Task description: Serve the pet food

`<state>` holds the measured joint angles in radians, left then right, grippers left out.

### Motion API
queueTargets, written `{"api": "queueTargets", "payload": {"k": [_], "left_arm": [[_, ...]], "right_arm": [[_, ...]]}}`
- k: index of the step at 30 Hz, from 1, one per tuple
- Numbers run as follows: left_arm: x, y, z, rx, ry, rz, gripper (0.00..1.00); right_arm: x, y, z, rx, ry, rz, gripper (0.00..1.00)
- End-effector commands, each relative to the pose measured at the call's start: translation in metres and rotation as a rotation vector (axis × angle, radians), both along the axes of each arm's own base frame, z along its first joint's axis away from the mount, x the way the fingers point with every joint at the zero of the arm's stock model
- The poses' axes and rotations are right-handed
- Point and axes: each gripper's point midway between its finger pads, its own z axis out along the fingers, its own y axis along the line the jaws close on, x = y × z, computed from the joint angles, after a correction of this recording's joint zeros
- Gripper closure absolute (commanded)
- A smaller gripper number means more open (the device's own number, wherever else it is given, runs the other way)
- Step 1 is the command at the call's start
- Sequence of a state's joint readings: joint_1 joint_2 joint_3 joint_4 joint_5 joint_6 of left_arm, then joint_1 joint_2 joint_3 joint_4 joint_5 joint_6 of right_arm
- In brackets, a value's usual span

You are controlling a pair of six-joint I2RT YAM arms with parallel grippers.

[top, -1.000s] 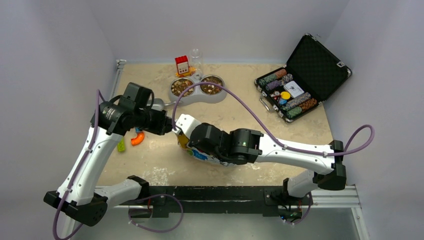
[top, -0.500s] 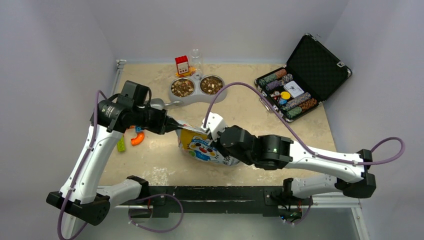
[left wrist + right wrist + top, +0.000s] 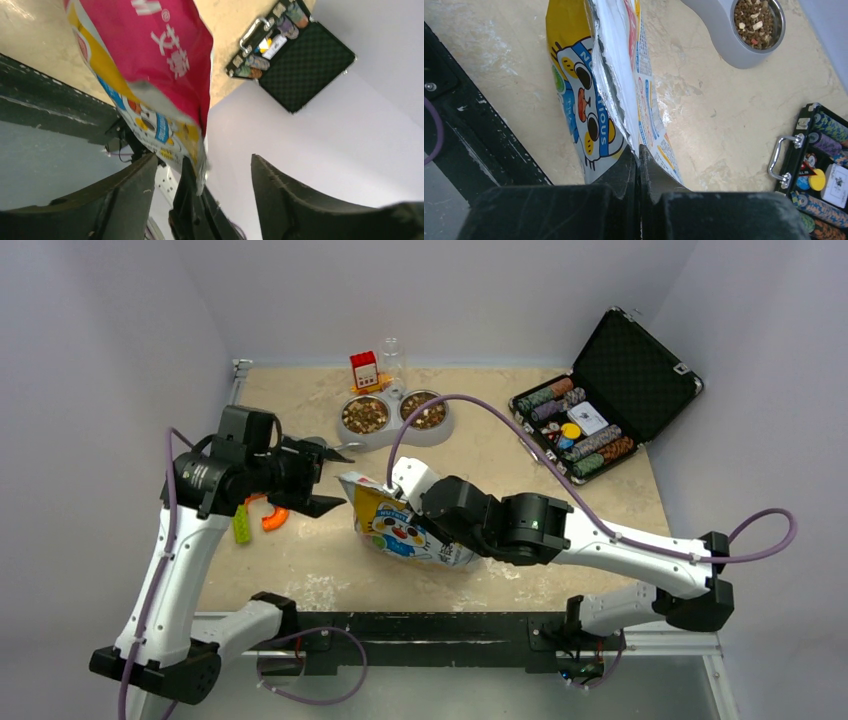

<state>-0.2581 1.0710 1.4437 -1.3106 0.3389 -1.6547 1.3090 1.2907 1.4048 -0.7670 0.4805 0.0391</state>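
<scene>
The pet food is brown kibble lying in both cups of a grey double bowl point(image 3: 395, 430), in the left cup point(image 3: 365, 416) and the right cup point(image 3: 424, 411); one cup's kibble point(image 3: 756, 22) shows in the right wrist view. A white-and-yellow cartoon bag point(image 3: 400, 530) stands mid-table. My right gripper point(image 3: 639, 150) is shut on the bag's point(image 3: 594, 100) top edge. My left gripper point(image 3: 330, 480) is open just left of the bag. Nothing hangs between the spread fingers point(image 3: 125, 200) of the left gripper point(image 3: 205, 170).
An open black case of poker chips point(image 3: 600, 410) lies at the back right. A red box point(image 3: 364, 370) and a clear glass point(image 3: 391, 355) stand behind the bowl. An orange toy point(image 3: 273, 518) and a green piece point(image 3: 242, 528) lie under my left arm. A metal scoop handle point(image 3: 345, 447) shows by the bowl.
My left gripper has let go of the bag's corner, opened wide and drawn back slightly to the left. The right gripper keeps its hold, and the bag has shifted slightly left.
</scene>
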Motion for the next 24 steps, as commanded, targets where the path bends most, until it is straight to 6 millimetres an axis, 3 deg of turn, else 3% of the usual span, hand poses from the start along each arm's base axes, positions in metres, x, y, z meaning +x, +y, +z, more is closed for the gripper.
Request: {"api": "queueTargets", "payload": {"k": [1,7,13,18,20,22,24], "left_arm": [[-0.018,-0.015,0.014,-0.037,-0.076,-0.071,0.22],[-0.029,-0.051,0.01,-0.11,-0.046,-0.129,0.12],[-0.003,-0.07,0.003,-0.085,-0.038,-0.127,0.2],[0.019,-0.074,-0.014,-0.052,-0.049,-0.092,0.47],[0.025,-0.074,-0.016,-0.056,-0.067,-0.079,0.69],[0.028,-0.069,-0.015,-0.047,-0.09,-0.052,0.99],[0.029,-0.057,-0.012,-0.036,-0.091,-0.017,1.0]], "right_arm": [[0.016,0.002,0.045,0.047,-0.094,-0.011,1.0],[0.015,0.013,0.046,0.025,-0.096,0.039,1.0],[0.014,0.009,0.05,0.025,-0.103,0.042,1.0],[0.014,-0.003,0.044,0.007,-0.105,0.021,1.0],[0.013,-0.009,0.04,-0.002,-0.103,0.011,1.0],[0.011,-0.015,0.033,-0.013,-0.09,0.004,1.0],[0.013,-0.026,0.024,-0.039,-0.096,-0.02,1.0]]}}
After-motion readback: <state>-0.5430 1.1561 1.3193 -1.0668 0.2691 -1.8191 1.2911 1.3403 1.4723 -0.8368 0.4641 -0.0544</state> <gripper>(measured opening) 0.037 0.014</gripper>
